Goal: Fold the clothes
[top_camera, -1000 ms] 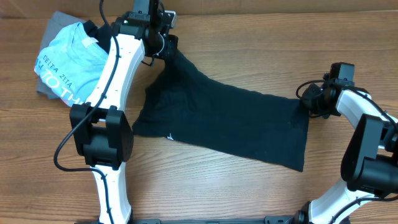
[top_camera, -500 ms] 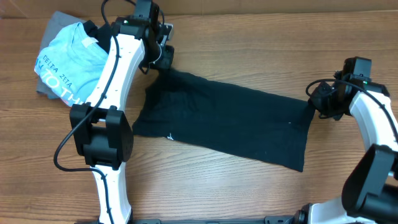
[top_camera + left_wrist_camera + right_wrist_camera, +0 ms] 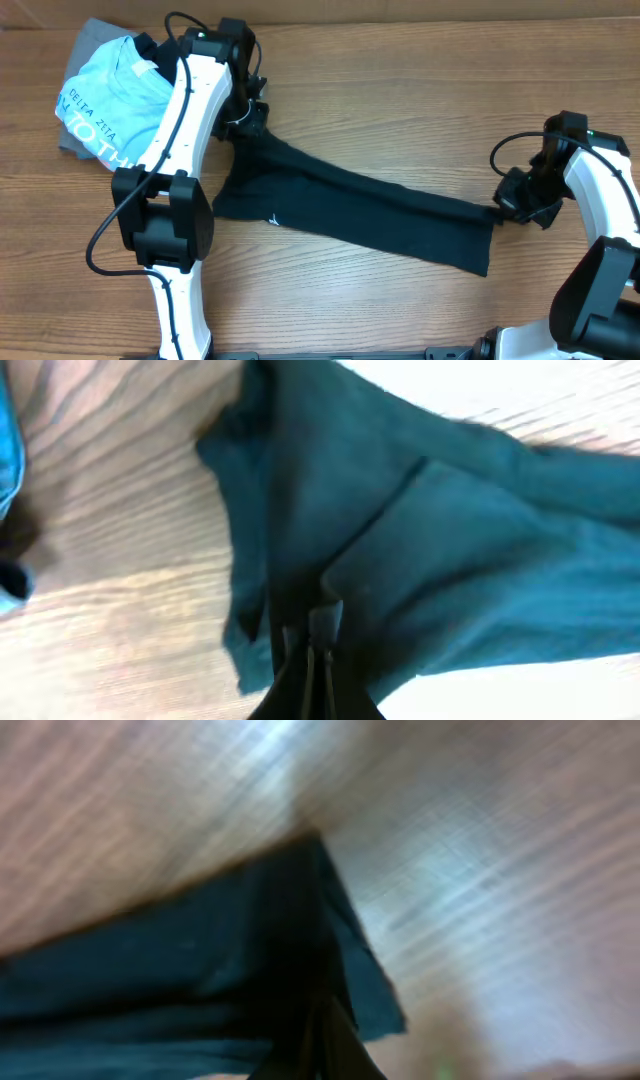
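Note:
The dark navy T-shirt (image 3: 350, 210) lies across the middle of the wooden table, with its far edge lifted and drawn toward the near side. A small white logo (image 3: 273, 221) shows near its front left edge. My left gripper (image 3: 250, 122) is shut on the shirt's upper left corner; the left wrist view shows the cloth (image 3: 420, 530) pinched between the fingers (image 3: 315, 650). My right gripper (image 3: 508, 205) is shut on the shirt's right edge; the blurred right wrist view shows dark cloth (image 3: 200, 970) at the fingers (image 3: 325, 1040).
A light blue T-shirt with white lettering (image 3: 110, 100) lies on a grey garment (image 3: 78, 60) at the back left corner. The table's back edge (image 3: 400, 15) runs along the top.
Both grippers moved toward the near side with the shirt's far edge. The flat shirt has narrowed into a band as its far edge comes over the lower part.

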Controlling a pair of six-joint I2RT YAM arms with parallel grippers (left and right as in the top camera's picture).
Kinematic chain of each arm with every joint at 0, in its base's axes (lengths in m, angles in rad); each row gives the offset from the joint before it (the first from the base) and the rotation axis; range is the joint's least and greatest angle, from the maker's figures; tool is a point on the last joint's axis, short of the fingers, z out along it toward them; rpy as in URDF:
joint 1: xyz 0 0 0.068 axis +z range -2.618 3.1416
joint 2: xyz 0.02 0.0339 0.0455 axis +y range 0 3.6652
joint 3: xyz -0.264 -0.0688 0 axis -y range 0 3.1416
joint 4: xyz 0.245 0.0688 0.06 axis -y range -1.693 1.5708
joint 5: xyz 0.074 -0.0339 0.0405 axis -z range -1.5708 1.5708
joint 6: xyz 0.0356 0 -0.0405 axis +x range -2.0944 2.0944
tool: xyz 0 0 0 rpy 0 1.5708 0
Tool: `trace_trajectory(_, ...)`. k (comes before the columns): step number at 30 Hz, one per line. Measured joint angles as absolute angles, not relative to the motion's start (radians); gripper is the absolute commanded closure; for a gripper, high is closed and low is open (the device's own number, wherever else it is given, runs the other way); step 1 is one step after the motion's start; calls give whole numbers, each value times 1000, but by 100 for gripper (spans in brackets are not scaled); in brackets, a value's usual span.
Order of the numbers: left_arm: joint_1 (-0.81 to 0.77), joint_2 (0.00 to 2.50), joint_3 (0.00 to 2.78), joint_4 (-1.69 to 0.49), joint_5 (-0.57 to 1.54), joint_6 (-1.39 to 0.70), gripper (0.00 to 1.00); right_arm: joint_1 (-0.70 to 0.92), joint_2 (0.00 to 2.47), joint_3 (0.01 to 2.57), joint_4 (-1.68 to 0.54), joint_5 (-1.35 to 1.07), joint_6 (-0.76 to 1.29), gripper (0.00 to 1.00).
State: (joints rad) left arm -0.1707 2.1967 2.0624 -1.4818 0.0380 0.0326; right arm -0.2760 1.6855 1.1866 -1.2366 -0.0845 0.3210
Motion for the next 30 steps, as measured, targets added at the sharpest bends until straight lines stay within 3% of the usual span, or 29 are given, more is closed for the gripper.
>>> trace_trajectory(9,-152,2195,1947,-1523,17,33,96,-276,1686,1187,-1299,-43,321,96)
trace_trajectory(10,-152,2195,1934,-1523,16,33,95,-276,1686,1187,-1302,-41,321,86)
trace_trajectory(12,-153,2195,1906,-1515,15,35,80,-276,1686,1187,-1305,-37,326,36)
trace_trajectory(15,-152,2195,1888,-1495,9,35,66,-278,1686,1187,-1293,-33,325,21)
trace_trajectory(19,-152,2195,1887,-1485,7,34,52,-283,1686,1187,-1238,-41,321,20)
trace_trajectory(30,-152,2195,2049,-1578,45,32,59,-394,1738,1155,-1161,-153,303,25)
